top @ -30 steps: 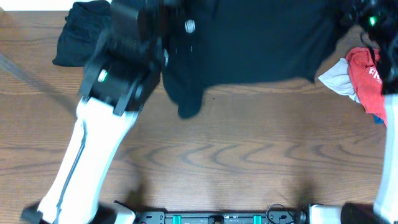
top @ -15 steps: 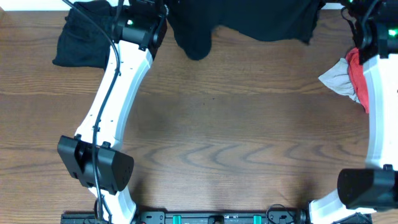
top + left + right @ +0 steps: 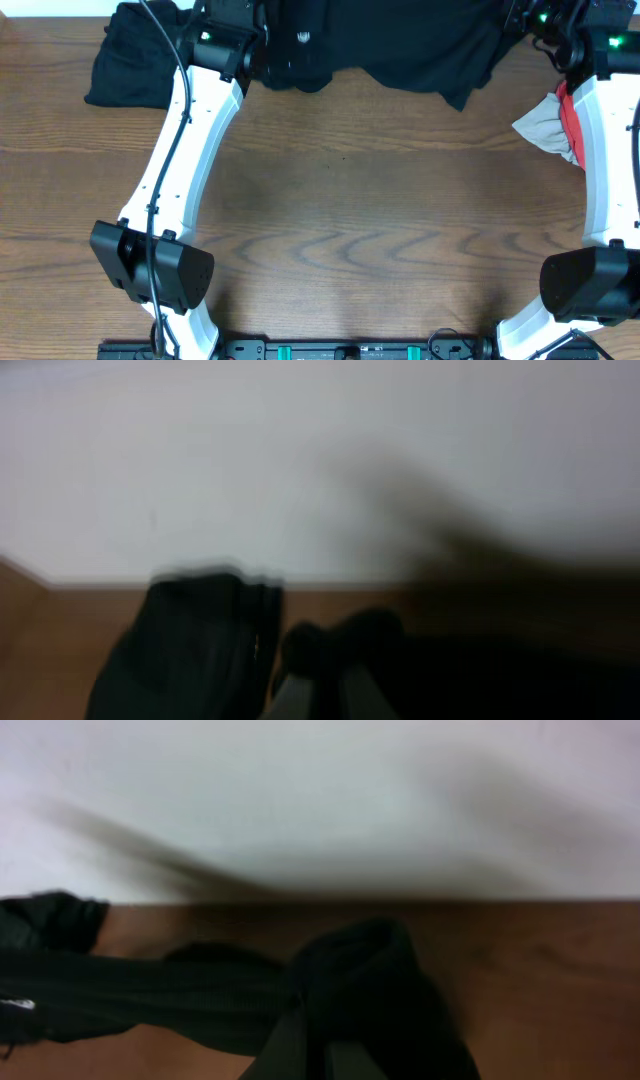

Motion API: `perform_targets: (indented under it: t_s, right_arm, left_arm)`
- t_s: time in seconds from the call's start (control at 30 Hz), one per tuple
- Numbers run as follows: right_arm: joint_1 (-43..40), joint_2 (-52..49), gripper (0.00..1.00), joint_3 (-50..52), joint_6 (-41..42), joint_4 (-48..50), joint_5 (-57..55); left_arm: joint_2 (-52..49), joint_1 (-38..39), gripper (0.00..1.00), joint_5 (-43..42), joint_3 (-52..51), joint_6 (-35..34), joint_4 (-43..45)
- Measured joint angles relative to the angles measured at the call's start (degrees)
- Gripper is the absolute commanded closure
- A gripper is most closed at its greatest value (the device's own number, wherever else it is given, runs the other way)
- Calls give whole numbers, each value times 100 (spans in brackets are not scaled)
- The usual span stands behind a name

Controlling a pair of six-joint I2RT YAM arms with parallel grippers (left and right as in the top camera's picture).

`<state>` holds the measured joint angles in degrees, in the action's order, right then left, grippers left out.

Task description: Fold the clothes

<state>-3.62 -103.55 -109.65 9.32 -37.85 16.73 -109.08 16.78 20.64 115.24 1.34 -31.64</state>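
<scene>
My left gripper (image 3: 318, 685) and right gripper (image 3: 318, 1040) are both clenched on the black top (image 3: 400, 40), stretched along the table's (image 3: 380, 220) far edge. Another black garment (image 3: 130, 55) fills the far left corner. The red tee (image 3: 572, 115) and grey piece (image 3: 540, 128) hug the right edge. Open wood lies between my arms.

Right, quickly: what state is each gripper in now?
Left gripper: closed on the black fabric top with a small white logo.
Right gripper: closed on the same top.
</scene>
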Motion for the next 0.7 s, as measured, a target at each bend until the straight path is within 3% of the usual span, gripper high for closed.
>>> perform_targets:
  t_s: [0.4,0.7]
  right_arm:
    - [0,0,99,-2,-13,-1790,-101]
    - [0,0,99,0,-157,-4223,-238]
  left_arm:
    - [297,63,94,-435,-2,-955,-3318]
    - [494,59,94,-1110,-13,-1790,-5219]
